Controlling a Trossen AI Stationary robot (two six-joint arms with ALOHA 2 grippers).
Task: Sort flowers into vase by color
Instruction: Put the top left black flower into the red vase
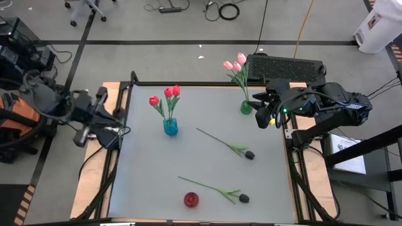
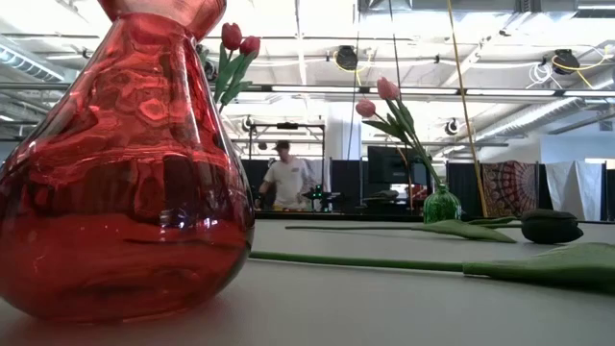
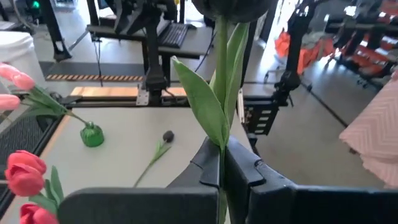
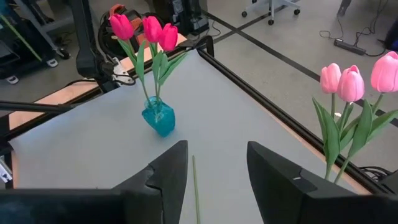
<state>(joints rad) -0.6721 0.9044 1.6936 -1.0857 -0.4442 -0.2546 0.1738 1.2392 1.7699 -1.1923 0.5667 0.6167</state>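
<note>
Red glass vase [image 1: 191, 199] stands empty at the near edge of the grey bench [image 1: 144, 182], with one black tulip [image 1: 243, 198] lying just beside it and a second black tulip [image 1: 249, 154] lying farther in. Mid-bench, a blue vase [image 1: 170, 127] holds three red tulips [image 1: 165, 95]; near the far right edge, a green vase [image 1: 246, 108] holds three pink tulips [image 1: 235, 63]. Left hand [image 3: 221, 163], at the bench's left edge, is clamped on the stem of a third black tulip [image 3: 220, 93]. Right hand [image 4: 216, 163], fingers apart and empty, hovers beside the green vase.
</note>
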